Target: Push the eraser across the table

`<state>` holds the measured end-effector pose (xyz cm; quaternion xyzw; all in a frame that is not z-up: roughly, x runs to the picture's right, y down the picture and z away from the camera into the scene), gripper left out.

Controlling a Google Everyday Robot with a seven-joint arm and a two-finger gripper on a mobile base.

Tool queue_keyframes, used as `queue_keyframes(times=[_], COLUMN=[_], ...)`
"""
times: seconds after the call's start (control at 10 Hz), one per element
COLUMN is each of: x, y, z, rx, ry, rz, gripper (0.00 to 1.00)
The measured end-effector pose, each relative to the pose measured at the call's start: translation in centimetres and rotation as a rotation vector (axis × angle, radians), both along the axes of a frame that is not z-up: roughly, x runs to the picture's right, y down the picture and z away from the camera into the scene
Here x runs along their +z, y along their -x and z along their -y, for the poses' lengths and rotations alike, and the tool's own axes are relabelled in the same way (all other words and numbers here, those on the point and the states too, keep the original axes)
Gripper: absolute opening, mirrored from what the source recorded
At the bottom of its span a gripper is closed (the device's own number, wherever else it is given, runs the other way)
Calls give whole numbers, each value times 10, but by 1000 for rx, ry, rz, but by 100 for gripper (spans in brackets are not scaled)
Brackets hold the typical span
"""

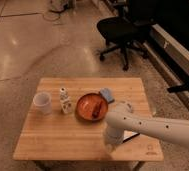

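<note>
One arm hides the pincer (109,146) low by the bench's (53,142) near edge, seemingly to shove the eraser (129,136); its grip I cannot tell.

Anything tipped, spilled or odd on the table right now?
Nothing stands out. The cup and small bottle stand upright, and the red bowl and blue-grey pad sit flat on the table, with no spill. The claw is low near the front edge; the arm hides most of the eraser.
</note>
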<state>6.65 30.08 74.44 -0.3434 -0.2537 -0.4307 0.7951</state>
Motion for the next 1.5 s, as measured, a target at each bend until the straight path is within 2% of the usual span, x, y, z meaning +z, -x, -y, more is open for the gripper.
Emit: queue_keyframes(times=[0.4,0.6,0.9,1.5], x=[29,43,56,72], y=[-8,-23,-49,-96], z=[7,18,37,68], rx=[-5,9,60,130], ry=[-15,-25,-42,-68], rz=[-66,-120,-182,-269], gripper=[0,0,0,0])
